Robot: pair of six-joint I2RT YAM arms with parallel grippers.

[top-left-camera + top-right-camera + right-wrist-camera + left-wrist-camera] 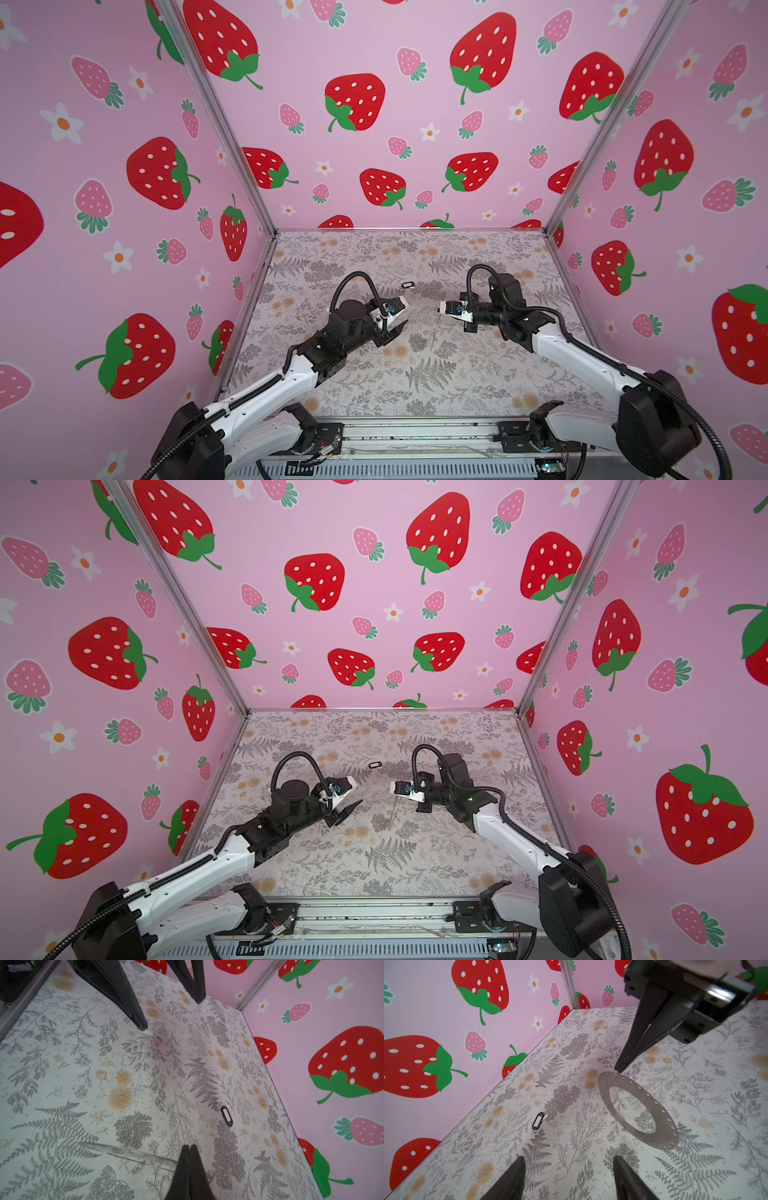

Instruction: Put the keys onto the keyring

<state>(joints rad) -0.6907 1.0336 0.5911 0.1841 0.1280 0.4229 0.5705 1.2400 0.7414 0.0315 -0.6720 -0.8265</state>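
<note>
Clamped shut, my right gripper (189, 1147) pinches the keyring (639, 1109) by its rim, the ring hanging below the tips. My left gripper (568, 1158) stands partly open with nothing in it; a pale tag (145, 1032) with a pink key (156, 1041) beside it lies on the table. The black-tagged key (538, 1120) lies on the table (591, 1147) farther back, apart from both grippers.

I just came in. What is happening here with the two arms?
The right gripper is shut on the rim of the keyring, holding it above the table. The left gripper is open, and a pink key with a pale tag lies on the table. A key with a black-rimmed tag lies on the table, farther back. Neither key is on the keyring yet.
</note>
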